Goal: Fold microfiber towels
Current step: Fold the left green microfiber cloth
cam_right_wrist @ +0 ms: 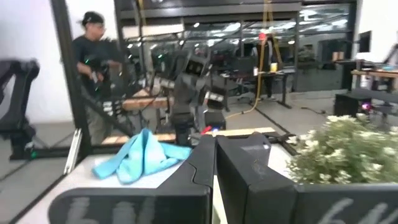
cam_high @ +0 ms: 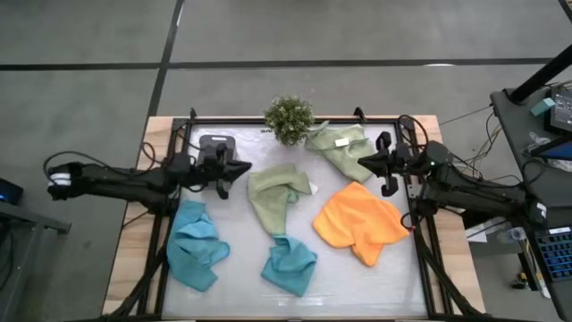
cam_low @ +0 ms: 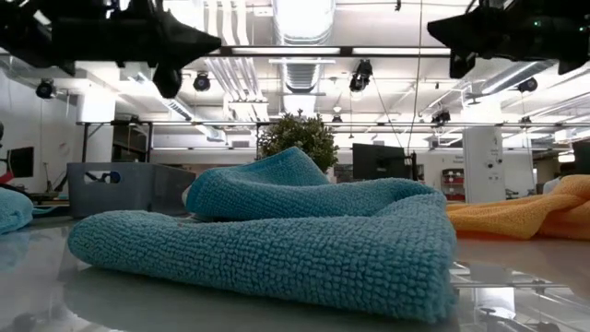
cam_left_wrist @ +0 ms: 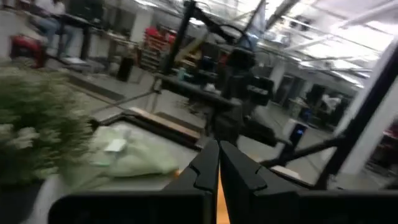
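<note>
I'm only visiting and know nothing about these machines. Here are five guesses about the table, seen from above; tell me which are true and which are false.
1. Five soft square microfiber cloths lie on the table. True.
2. The bright orange microfiber cloth is held by the right tool. False: it lies free on the table, and that tool is shut on nothing.
3. The small bushy green plant stands at the table's far edge. True.
4. The pale sage-green cloth with the small white tag lies next to the left arm. False: it lies beside the right tool.
5. The left tool is shut and holds nothing. True.
</note>
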